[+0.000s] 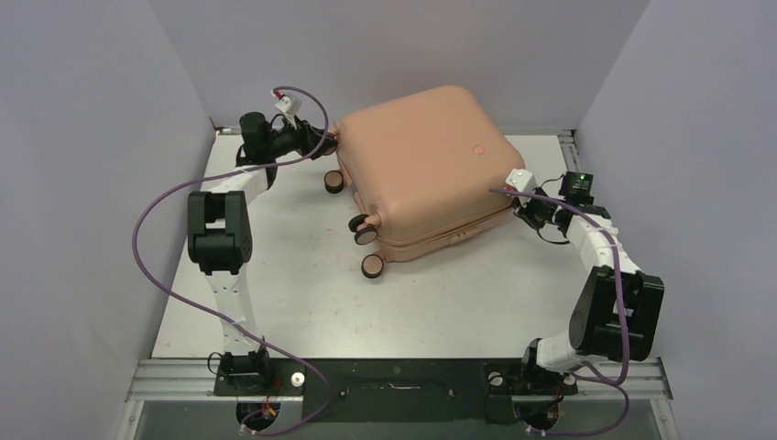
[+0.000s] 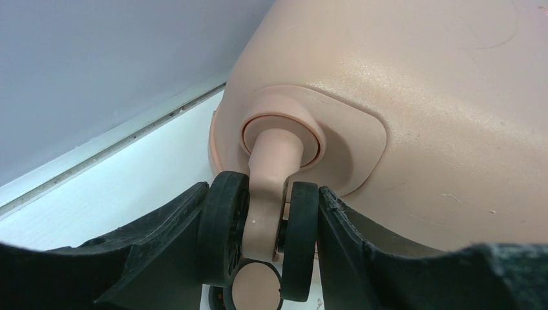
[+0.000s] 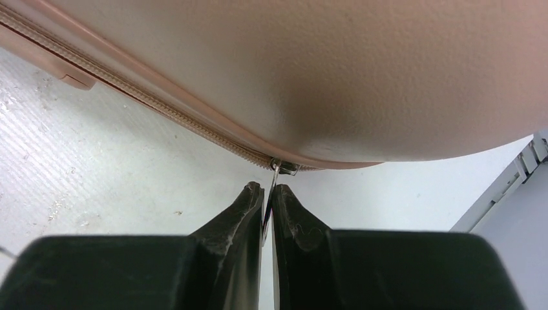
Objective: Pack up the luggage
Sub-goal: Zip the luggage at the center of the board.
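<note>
Black right pincer [image 3: 267, 191], pebbled rounded luggage [image 3: 388, 77]

Bare table [image 1: 302, 302] before the luggage [image 1: 421, 165], walls [image 1: 385, 46] close behind.

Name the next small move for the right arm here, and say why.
Probably draw the zipper pull along the luggage seam, away from the meshed teeth. The right pincer is shut on it, and the left pincer clamps a wheel, steadying the luggage.
</note>
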Controlling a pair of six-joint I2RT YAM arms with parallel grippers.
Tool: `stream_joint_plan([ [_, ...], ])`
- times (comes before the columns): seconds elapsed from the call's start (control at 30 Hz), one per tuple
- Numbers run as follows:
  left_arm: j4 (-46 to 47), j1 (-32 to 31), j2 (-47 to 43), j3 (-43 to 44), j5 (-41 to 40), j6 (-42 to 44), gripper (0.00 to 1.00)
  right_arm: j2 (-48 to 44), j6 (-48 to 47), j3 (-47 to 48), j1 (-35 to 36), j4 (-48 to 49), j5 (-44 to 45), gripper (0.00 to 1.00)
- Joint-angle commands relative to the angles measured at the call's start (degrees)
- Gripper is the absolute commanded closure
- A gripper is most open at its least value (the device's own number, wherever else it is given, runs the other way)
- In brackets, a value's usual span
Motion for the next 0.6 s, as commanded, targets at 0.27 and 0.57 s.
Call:
stream_joint_plan([
  [0.27,-7.4,-5.3,-2.2,-0.2,-18.7,-0.2,1.0,9.8,-29.6,13.1,2.8,-40.5,-25.0,0.95],
  [0.57,-11.1,-5.4,-2.9,3.8,-16.2,-4.2,1.0,5.2,-24.1,16.5,-3.0,-40.0,-23.2,0.95],
])
